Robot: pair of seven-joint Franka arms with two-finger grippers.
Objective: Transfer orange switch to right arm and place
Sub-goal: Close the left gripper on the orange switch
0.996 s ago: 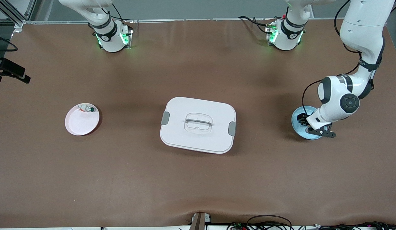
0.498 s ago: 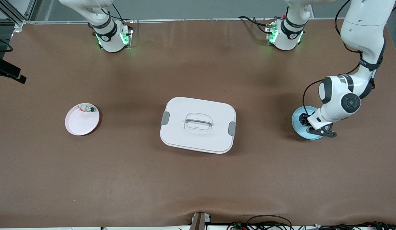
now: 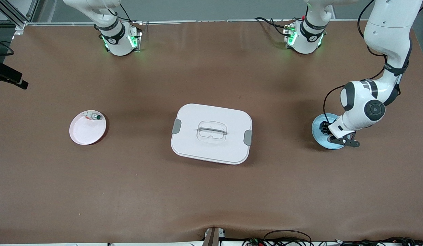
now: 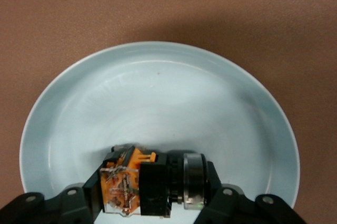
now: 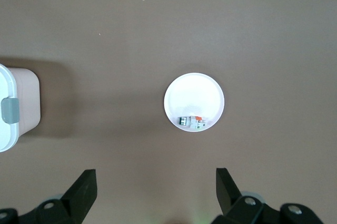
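Observation:
The orange switch [image 4: 147, 184], a black body with an orange end and a silver ring, lies in the pale blue plate [image 4: 158, 55]. My left gripper [image 4: 152, 188] is shut on it, one black finger at each end of it. In the front view the left gripper [image 3: 323, 130] is low in the blue plate [image 3: 316, 135] at the left arm's end of the table, and the switch is hidden under the hand. My right gripper [image 5: 155, 192] waits high over the table, open and with nothing between its fingers.
A white lidded box [image 3: 211, 133] with grey clips stands mid-table. A pinkish-white plate [image 3: 86, 131] at the right arm's end holds a small silver-white switch with a green cap [image 3: 94, 117]. The right wrist view shows that plate [image 5: 194, 95] and the box corner [image 5: 13, 113].
My left gripper's fingers have closed on the orange switch in the blue plate, and the left arm shifted slightly. The right gripper stays open.

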